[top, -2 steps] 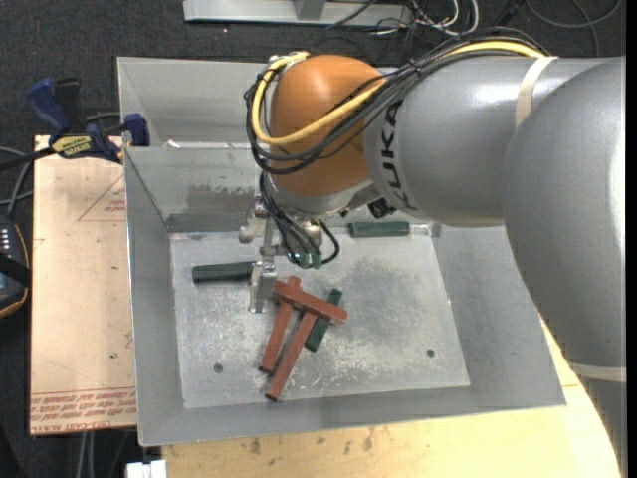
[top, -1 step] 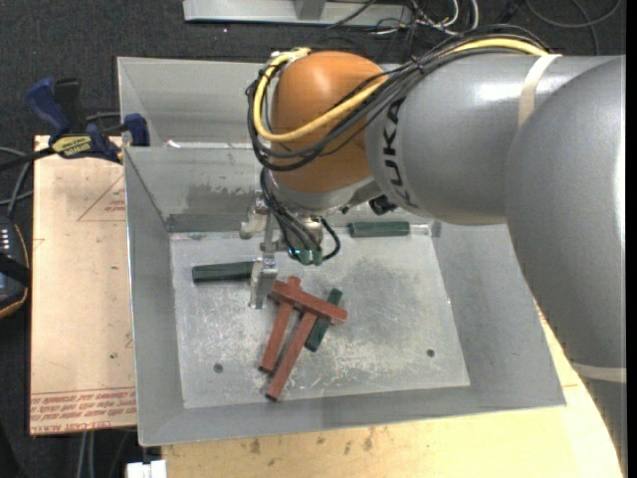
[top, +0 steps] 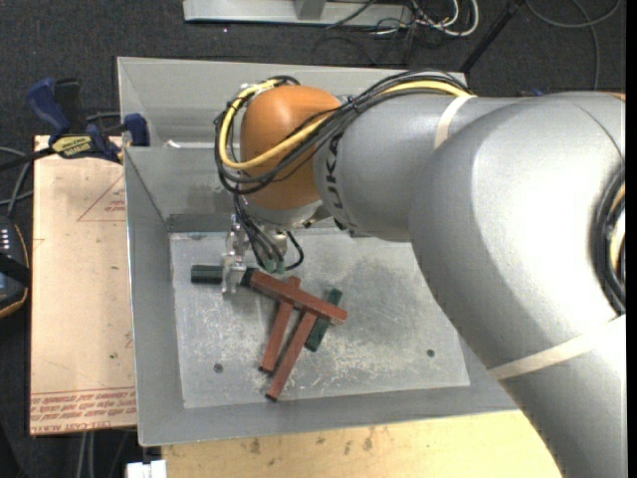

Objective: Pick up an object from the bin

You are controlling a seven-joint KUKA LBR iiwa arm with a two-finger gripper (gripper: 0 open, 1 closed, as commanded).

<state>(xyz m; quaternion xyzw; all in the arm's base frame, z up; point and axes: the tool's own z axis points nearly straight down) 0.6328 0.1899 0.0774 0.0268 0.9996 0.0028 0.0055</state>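
Note:
My gripper [top: 237, 265] hangs low over the left part of the bin floor, under the arm's wrist. Its tip is right at the end of a small dark green bar [top: 206, 275] that lies flat and points left. Whether it touches that bar cannot be made out. Just right of the gripper a reddish-brown bar [top: 299, 298] lies slanted, its upper left end close to the gripper's tip. Two more reddish-brown bars [top: 282, 347] run from under it down towards the bin's front.
A second dark green bar [top: 322, 327] sticks out beneath the brown bars on their right. The bin's sloped walls rise close behind and left of the gripper. The arm covers the bin's right side and back.

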